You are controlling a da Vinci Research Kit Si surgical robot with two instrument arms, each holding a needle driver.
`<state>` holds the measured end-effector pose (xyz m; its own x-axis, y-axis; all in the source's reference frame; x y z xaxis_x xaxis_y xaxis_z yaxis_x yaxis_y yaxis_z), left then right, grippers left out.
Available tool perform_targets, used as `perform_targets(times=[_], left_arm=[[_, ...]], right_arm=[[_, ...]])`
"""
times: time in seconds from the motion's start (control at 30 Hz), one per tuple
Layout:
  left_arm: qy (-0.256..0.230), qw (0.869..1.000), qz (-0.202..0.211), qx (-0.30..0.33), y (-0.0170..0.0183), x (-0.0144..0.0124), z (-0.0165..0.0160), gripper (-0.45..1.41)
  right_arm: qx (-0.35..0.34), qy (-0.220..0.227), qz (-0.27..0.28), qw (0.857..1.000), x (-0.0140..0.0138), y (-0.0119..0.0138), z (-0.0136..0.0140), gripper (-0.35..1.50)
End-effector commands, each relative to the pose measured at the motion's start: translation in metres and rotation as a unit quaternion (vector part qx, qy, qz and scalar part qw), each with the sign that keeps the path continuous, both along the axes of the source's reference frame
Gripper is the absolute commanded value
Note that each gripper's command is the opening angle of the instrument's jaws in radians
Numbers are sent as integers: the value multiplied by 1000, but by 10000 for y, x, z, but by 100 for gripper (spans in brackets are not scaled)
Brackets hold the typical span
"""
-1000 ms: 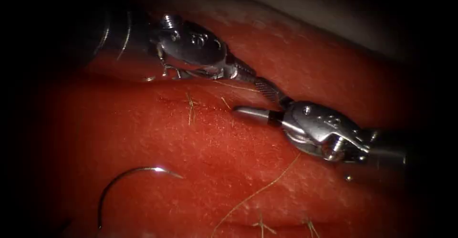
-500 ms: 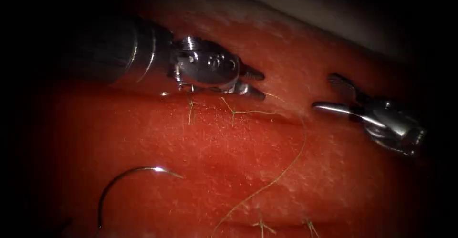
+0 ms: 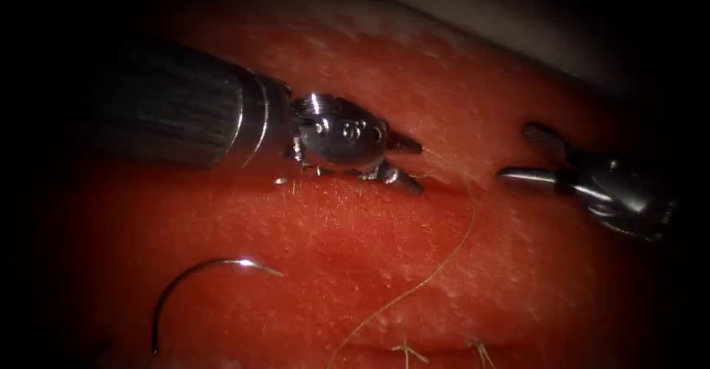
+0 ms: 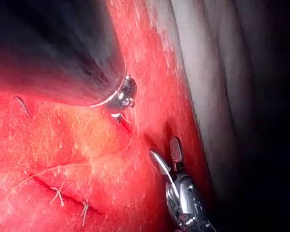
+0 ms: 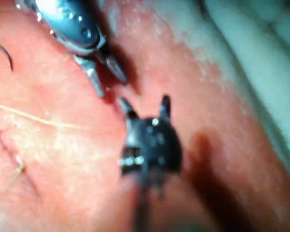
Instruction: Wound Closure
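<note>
Left pincer (image 3: 411,163) further right, empty, agape.

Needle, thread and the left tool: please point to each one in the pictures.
needle (image 3: 174,284), endoscope view, on its curved body.
thread (image 3: 444,262), endoscope view, on the loose strand.
left tool (image 3: 403,163), endoscope view, between its open jaw tips.

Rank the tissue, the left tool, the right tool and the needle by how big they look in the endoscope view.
1. tissue
2. left tool, nearer the camera
3. right tool, jaws open, holding nothing
4. needle, lying free on the tissue
</note>
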<state>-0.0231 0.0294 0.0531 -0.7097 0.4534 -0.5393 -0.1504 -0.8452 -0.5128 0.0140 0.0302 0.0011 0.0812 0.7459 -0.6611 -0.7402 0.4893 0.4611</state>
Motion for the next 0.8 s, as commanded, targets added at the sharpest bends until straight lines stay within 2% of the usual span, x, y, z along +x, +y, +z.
perform_targets(times=[0.03, 0.2, 0.3, 0.33, 0.37, 0.4, 0.43, 0.57, 0.8], left_arm=[[-1, 1000, 1, 0, -3, -6, 6, 69], [2, 1000, 4, 1, -9, -12, 13, 53], [-11, 1000, -11, 7, -9, -14, 15, 20], [-24, 999, -27, 17, -8, -15, 15, -11], [-24, 999, -27, 17, -8, -15, 15, -11], [-29, 999, -33, 21, -9, -16, 14, -30], [-44, 998, -32, 23, -9, -16, 13, -35], [-68, 997, -34, 27, 1, -11, 0, -35], [-56, 996, -58, 39, 6, -7, -2, -35]], right_arm=[[-2, -1, -2, 1000, 10, 1, 5, 147], [-2, -6, -2, 1000, 19, 0, 5, 147], [-5, -11, -5, 1000, 23, -1, 5, 147], [-4, -12, -5, 1000, 23, -1, 6, 147], [-4, -12, -5, 1000, 23, -1, 6, 147], [-6, -13, -7, 1000, 23, -1, 6, 147], [-7, -13, -7, 1000, 23, -1, 6, 145], [-7, -17, -9, 1000, 24, -1, 8, 145], [-8, -20, -10, 1000, 28, -2, 9, 145]])
